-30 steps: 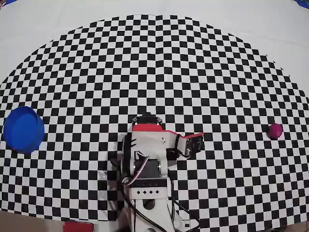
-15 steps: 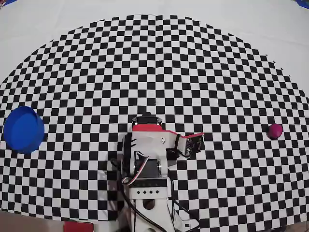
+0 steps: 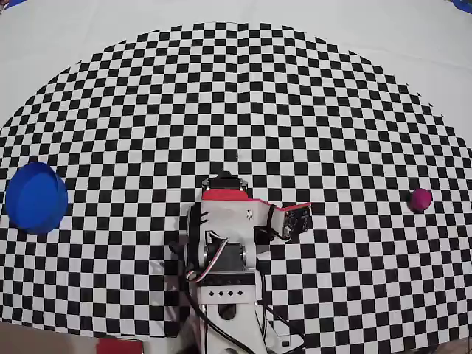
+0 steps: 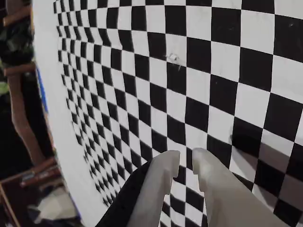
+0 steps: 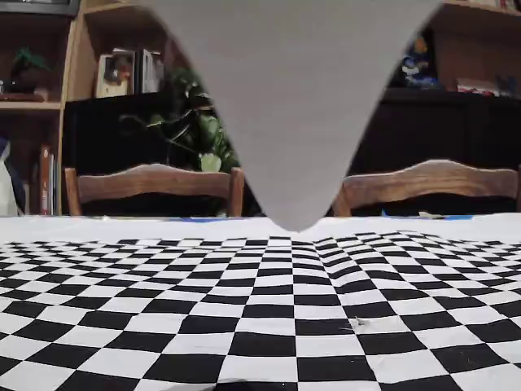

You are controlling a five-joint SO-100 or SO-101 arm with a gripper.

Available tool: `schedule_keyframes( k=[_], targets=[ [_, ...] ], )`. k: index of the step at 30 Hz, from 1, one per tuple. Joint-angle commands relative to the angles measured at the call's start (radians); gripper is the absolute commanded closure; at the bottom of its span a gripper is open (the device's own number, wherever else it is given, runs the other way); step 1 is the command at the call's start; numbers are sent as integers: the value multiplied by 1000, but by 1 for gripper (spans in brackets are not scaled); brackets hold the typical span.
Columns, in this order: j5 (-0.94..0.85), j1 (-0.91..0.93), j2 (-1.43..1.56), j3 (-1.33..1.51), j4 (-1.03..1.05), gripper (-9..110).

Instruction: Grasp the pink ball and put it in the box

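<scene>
I find nothing I can read. My own body (image 3: pixel 225 243) carries no lettering I can make out in the overhead view. In the fixed view, the books and boxes on the shelf (image 5: pixel 122 73) beyond the tabletop's far edge show covers, but any print there is too small and blurred to tell.

**Surfaces and finishes**

We see a matt, cloth-like checkered sheet (image 3: pixel 243 110) covering the bench. On it the box (image 3: pixel 35 198) looks like smooth blue plastic, and the pink ball (image 3: pixel 420 199) has a dull, soft-looking finish. The gripper (image 4: pixel 185 165) has smooth, matt white plastic fingers (image 4: pixel 158 187). Behind the sheet, the chairs (image 5: pixel 155 183) are polished wood.
</scene>
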Motion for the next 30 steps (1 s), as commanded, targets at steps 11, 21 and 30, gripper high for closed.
schedule_keyframes(
  k=[11, 21, 30],
  targets=[
    [-3, 3, 18, 8, 8, 101],
    [3, 8, 18, 8, 8, 101],
    [8, 9, 18, 8, 8, 101]
  ],
)
